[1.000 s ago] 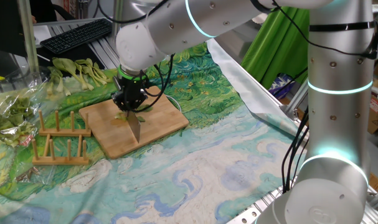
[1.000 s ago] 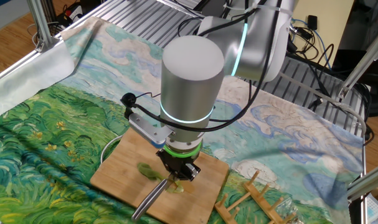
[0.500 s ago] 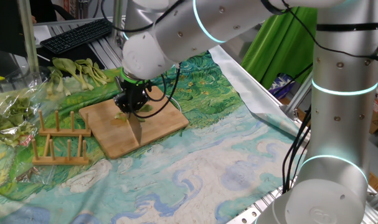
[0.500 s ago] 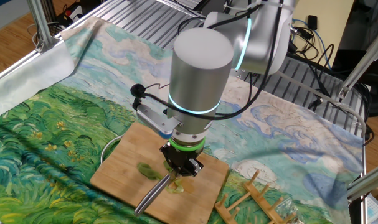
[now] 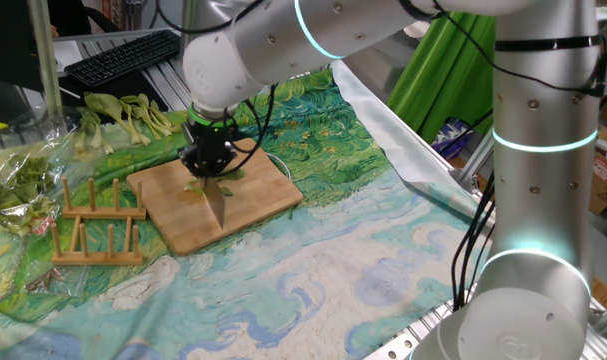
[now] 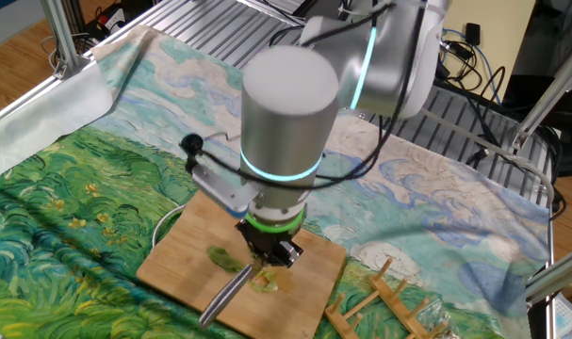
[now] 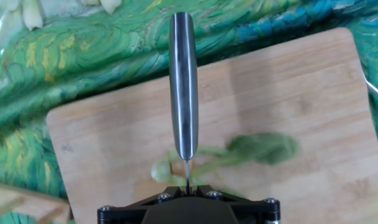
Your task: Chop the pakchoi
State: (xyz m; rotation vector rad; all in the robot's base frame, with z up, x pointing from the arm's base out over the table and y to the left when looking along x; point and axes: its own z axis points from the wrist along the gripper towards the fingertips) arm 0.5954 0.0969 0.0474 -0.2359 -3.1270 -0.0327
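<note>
A wooden cutting board (image 5: 253, 195) lies on the painted cloth. The pakchoi (image 7: 263, 149) rests on it: a small green leaf with a pale stem running under the knife (image 7: 184, 81). My gripper (image 7: 187, 185) is shut on the knife, thin blade pinched between the jaws, steel handle pointing away from the hand. In the other fixed view the gripper (image 6: 269, 252) hovers just over the board (image 6: 177, 259), with the knife (image 6: 224, 294) slanting down beside the pakchoi (image 6: 221, 256). From the first fixed view the gripper (image 5: 211, 165) stands above the pakchoi (image 5: 195, 186).
A bunch of whole pakchoi stalks (image 5: 128, 112) lies behind the board. Plastic-wrapped greens (image 5: 18, 175) sit at the left. A wooden rack (image 5: 93, 225) stands beside the board's left edge. A keyboard (image 5: 123, 55) is at the back. A white cable (image 6: 163, 221) curls near the board.
The arm leaned to one side half a second ago and has swung back to its stance of a second ago. The knife stays gripped over the pakchoi.
</note>
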